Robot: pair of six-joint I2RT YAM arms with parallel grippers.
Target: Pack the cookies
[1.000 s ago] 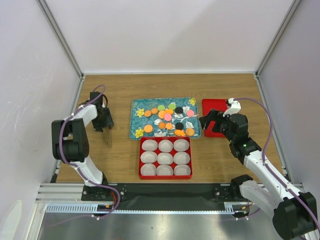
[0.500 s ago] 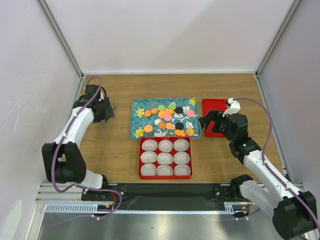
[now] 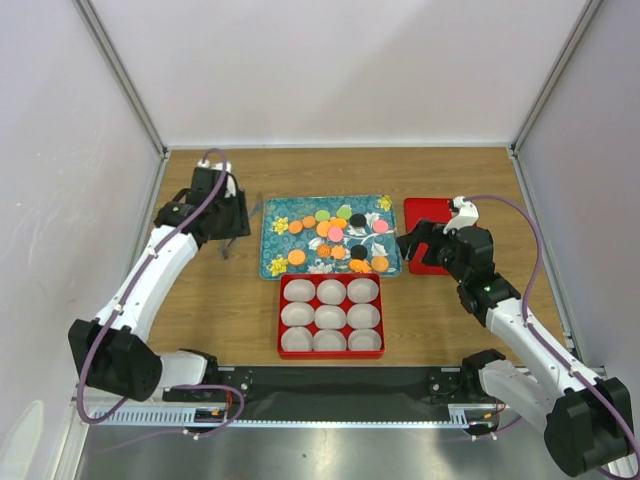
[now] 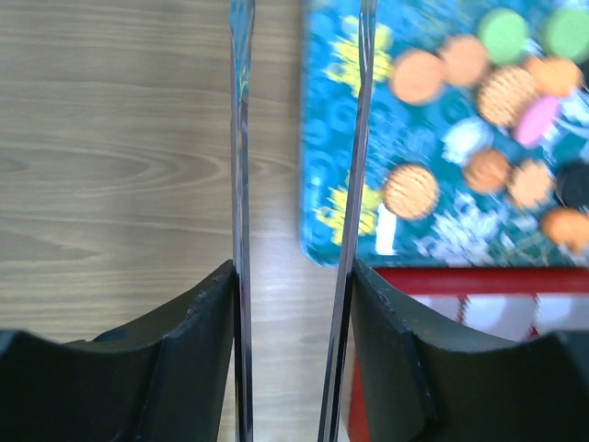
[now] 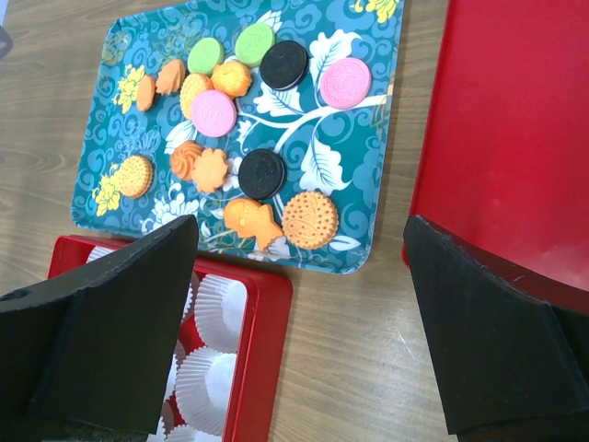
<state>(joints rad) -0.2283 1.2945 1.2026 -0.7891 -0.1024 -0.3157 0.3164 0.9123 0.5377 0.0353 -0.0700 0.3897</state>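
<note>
Top external view shows a brown wooden table [image 3: 200, 300] with a teal rectangular tray [image 3: 272, 222] printed with yellow and white flowers lying near its middle. All the small round flat cookies [image 3: 335, 234] lie on this tray, loosely clustered from its left part toward its right end. 15 can be counted: 9 orange, 2 green, 2 pink and 2 black. Some touch or overlap their neighbours. Just in front of the tray, close to its near edge, sits a red square plastic box [image 3: 330, 279]. It holds 9 white pleated paper cups [image 3: 330, 316] in 3 rows of 3, and each cup shows only its own white bottom. To the right of the tray lies a flat red rectangular panel [image 3: 425, 212], its surface bare, with its near part hidden under the right arm. The left gripper [image 3: 240, 225] hangs over the table at the tray's left edge. Its 2 thin clear fingers [image 4: 241, 184] stand a little apart, with wood and the tray's left edge between them, and the right one crosses the tray's rim in the left wrist view. The right gripper [image 5: 299, 230] hovers between the tray's right end and the red panel, its black fingers spread wide and holding nothing.
</note>
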